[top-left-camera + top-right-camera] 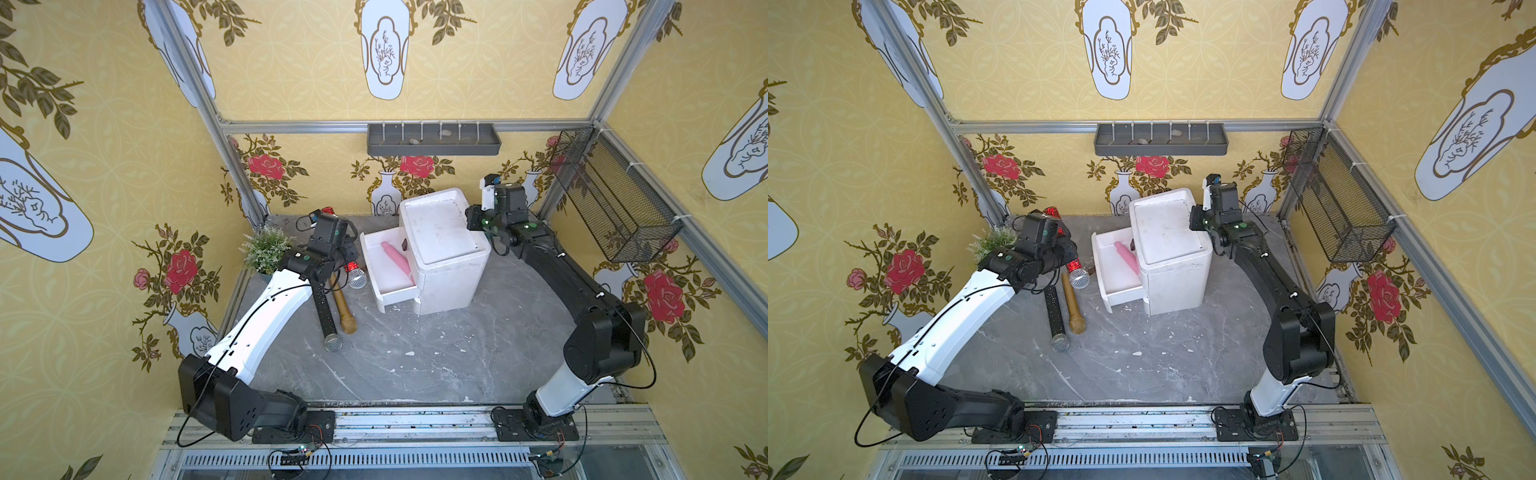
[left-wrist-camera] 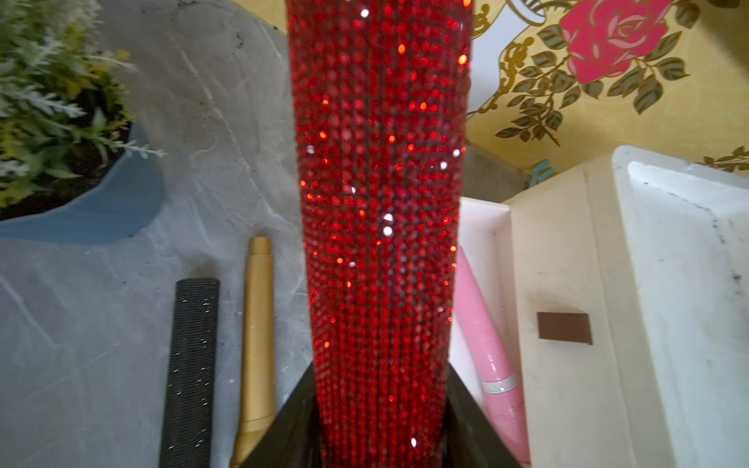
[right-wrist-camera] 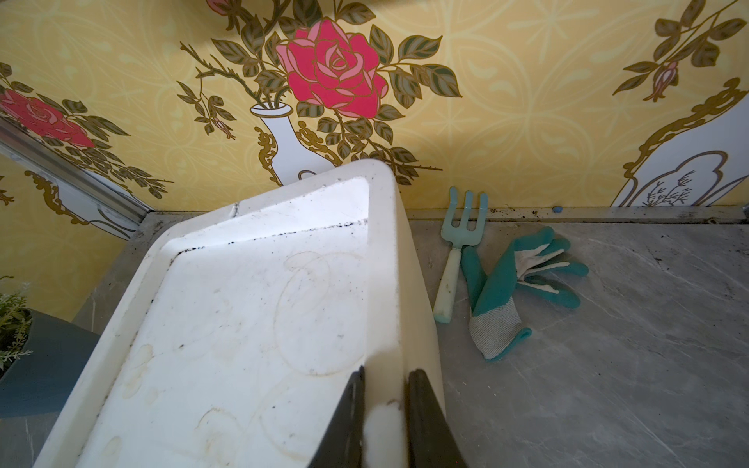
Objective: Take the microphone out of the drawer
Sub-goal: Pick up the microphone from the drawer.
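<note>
- The grey marble-look tabletop [image 1: 415, 365] has plenty of bare room in front of the cabinet. The strip beside the drawer is crowded, so we'd set things down toward the front.
- The white boxy two-drawer cabinet [image 1: 440, 232] sits near the back wall. The right gripper [image 3: 385, 409] is clamped on its top rim, one finger on each side of the lip, and we reckon it's there to brace the cabinet.
- The white open upper drawer [image 1: 384, 274] is pulled out toward the left arm. Its walls are low, but a long mic could catch on them if dragged sideways.
- A small green potted plant [image 1: 266, 249] sits by the left arm's wrist, so there's little swing room that way.
- The red rhinestone-covered microphone [image 2: 381, 182] is out of the drawer and held over the table just beside it. It's tilted with its silver mesh head low. The left gripper [image 2: 381, 389] is closed around the handle.
- Our guess is the mic is rigid, lightish and head-heavy. The studded skin should give decent bite, but the handle tapers, so we'd hold it near the head.
- A glossy pink microphone [image 1: 397, 257] lies in the drawer and looks slicker.
- A black glitter microphone [image 1: 326, 316] and a gold microphone [image 1: 344, 305] lie side by side on the table, right under the left arm.
</note>
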`<state>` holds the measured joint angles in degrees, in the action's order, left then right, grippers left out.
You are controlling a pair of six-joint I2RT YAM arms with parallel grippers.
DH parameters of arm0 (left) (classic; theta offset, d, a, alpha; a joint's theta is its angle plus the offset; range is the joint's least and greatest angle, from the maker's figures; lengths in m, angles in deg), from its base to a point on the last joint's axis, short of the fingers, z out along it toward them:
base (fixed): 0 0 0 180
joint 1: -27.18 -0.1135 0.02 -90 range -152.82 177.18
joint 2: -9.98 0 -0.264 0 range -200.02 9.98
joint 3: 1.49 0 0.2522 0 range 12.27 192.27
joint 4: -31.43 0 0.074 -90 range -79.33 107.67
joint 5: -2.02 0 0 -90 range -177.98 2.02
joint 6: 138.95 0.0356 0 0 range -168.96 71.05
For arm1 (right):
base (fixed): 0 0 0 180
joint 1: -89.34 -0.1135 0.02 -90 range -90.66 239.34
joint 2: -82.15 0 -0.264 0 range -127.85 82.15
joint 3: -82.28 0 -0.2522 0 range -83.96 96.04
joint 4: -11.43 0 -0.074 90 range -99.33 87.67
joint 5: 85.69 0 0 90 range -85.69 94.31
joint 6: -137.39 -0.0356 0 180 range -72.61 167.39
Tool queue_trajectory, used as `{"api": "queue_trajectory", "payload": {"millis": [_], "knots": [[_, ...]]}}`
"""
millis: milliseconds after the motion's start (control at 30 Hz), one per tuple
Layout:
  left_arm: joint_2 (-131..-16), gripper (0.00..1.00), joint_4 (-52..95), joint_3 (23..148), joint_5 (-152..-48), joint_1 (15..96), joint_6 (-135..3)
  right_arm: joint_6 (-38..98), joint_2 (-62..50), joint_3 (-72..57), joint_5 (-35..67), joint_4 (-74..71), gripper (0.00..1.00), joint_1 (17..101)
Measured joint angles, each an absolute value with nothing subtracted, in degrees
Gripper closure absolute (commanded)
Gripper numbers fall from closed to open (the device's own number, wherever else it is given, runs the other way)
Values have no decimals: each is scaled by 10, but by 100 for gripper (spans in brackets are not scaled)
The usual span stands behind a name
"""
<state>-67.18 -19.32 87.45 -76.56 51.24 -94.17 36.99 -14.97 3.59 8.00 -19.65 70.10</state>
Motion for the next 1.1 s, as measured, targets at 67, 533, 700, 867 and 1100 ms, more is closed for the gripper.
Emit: {"api": "queue_trajectory", "payload": {"millis": [67,533,700,867,1100], "knots": [[-651,81,-200,847,-767,499,-934,370,-151,38,79,-197,99,701],[-552,81,-241,644,-811,373,-895,370,-165,55,63,-203,99,692],[-556,80,-235,593,-840,330,-877,370,-165,55,59,-204,99,691],[-568,79,-223,553,-856,301,-869,371,-164,56,58,-204,99,691],[-596,78,-193,517,-874,285,-860,372,-163,53,56,-203,99,691]]}}
